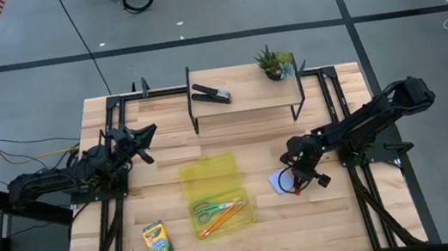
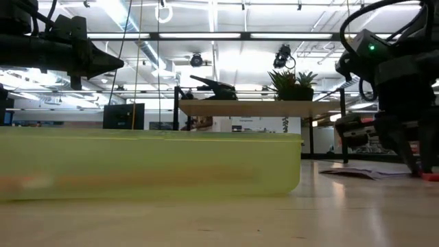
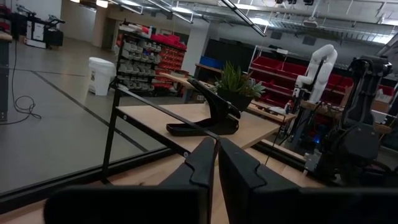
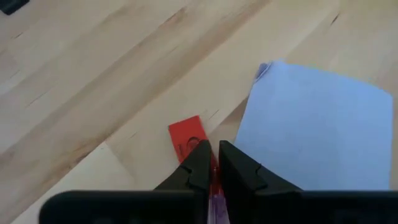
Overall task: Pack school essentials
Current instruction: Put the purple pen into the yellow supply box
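Note:
A tiny red block [image 4: 188, 140] lies on the table at the near corner of the pale-blue note pad [image 4: 311, 134]. My right gripper [image 4: 214, 155] points down over the block's end and is shut above it; it also shows in the high view [image 1: 298, 187]. An open yellow-green case [image 1: 213, 192] lies mid-table, with green-handled scissors [image 1: 209, 209] and two orange pencils [image 1: 226, 217] in its near half. The crayon box [image 1: 157, 239] lies flat, left of the case. My left gripper [image 1: 150, 135] hovers shut over the table's left side, touching nothing. My right gripper has its two shut fingers over one end of the red block, not holding it, coming from above and pointing down. Red shows in the narrow slit between the fingertips. The block [image 4: 186, 137] lies flat on the table beside the note pad.
A raised wooden shelf [image 1: 246, 96] at the table's far side carries a black stapler [image 1: 211, 93] and a small potted plant [image 1: 273, 63]. Black frame rails [image 1: 339, 110] run along both sides. Bare wood lies between the case and the note pad.

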Motion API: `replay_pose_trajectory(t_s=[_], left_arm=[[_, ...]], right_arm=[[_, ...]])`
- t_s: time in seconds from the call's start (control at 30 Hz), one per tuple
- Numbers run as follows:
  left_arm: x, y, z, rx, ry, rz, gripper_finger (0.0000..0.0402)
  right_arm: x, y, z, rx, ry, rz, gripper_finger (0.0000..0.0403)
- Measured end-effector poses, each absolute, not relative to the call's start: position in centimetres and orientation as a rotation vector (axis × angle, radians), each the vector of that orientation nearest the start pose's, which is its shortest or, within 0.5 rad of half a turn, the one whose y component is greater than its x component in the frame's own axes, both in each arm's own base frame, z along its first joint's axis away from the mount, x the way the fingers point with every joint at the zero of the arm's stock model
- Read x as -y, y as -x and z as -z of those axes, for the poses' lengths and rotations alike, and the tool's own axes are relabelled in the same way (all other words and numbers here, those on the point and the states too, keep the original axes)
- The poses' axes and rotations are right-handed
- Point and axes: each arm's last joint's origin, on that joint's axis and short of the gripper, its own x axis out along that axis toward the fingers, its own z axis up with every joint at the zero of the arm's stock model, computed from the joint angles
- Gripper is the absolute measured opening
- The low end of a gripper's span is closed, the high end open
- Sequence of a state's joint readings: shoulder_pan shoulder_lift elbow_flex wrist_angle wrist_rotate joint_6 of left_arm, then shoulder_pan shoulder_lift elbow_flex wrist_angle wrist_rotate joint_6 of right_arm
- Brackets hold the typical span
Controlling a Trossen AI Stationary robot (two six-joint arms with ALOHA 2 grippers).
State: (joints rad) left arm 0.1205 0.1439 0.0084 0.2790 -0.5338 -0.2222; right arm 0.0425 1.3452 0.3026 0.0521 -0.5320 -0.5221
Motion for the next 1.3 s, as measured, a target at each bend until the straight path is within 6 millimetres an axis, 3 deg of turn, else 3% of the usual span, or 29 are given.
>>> replay_pose_trajectory(t_s=[0.83, 1.0, 1.3], left_arm=[[-2.7, -9.9, -18.1, 0.215, 0.244, -0.635, 0.0036], [-2.7, -9.9, -18.1, 0.215, 0.244, -0.635, 0.0038], [-2.7, -9.9, -18.1, 0.215, 0.244, -0.634, 0.0029]], right_arm=[[-2.5, -26.4, -16.6, -0.621, 0.235, -0.567, 0.002], [-4.0, -30.0, -16.8, -0.628, 0.246, -0.568, 0.002], [-7.4, -39.2, -18.0, -0.557, 0.166, -0.571, 0.002]])
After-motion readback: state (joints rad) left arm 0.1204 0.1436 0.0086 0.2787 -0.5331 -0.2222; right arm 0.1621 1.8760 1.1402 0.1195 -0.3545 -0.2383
